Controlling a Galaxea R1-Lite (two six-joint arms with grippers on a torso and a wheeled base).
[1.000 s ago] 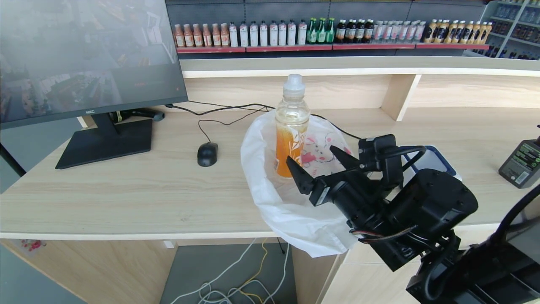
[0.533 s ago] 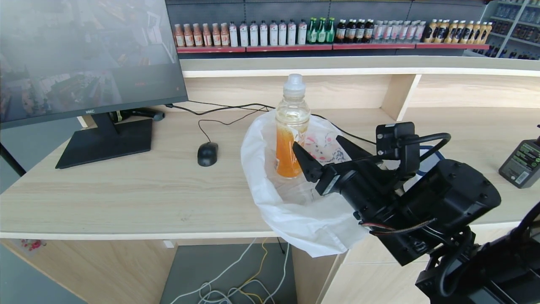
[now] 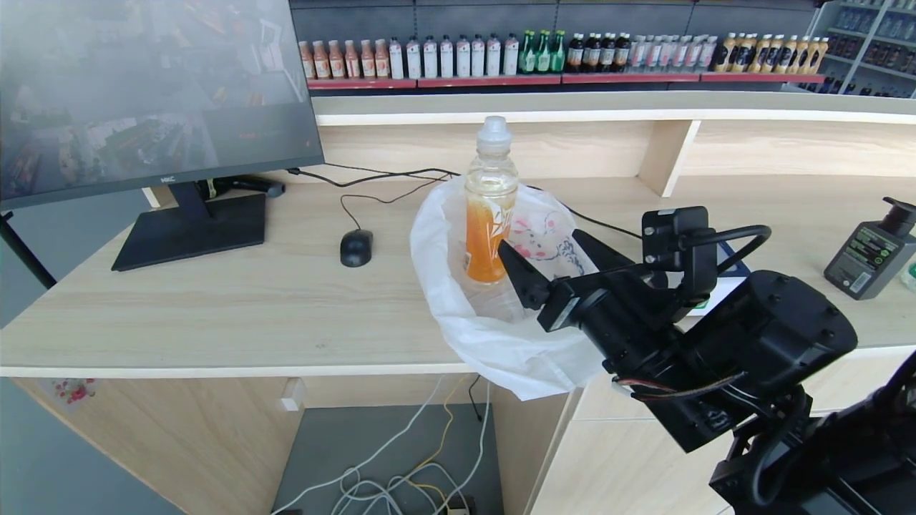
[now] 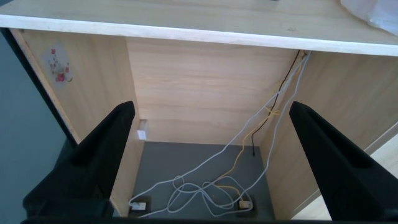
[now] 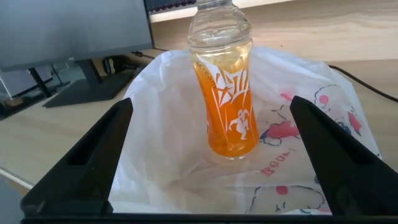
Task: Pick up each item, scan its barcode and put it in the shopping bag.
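Item one: the orange drink bottle (image 3: 490, 207), white-capped, is standing upright inside the open shopping bag (image 3: 458, 315), just ahead of my right claw (image 3: 542, 242) and apart from it. The bag, white with a pink cartoon print, is lying on the desk (image 3: 215, 315), its near edge drooping over the desk's front below that claw. I am holding the right claw's fingers spread wide and empty, pointing at the bottle. My left claw (image 4: 211, 106) is likewise standing apart, gripping nothing. It is held out in front of the desk, above its front edge, facing loose cables (image 4: 193, 186) on the floor. A mouse (image 3: 356, 247) and a monitor (image 3: 143, 93) are sitting farther left of the right claw. A dark pump bottle (image 3: 866, 257) is standing well off to its right.
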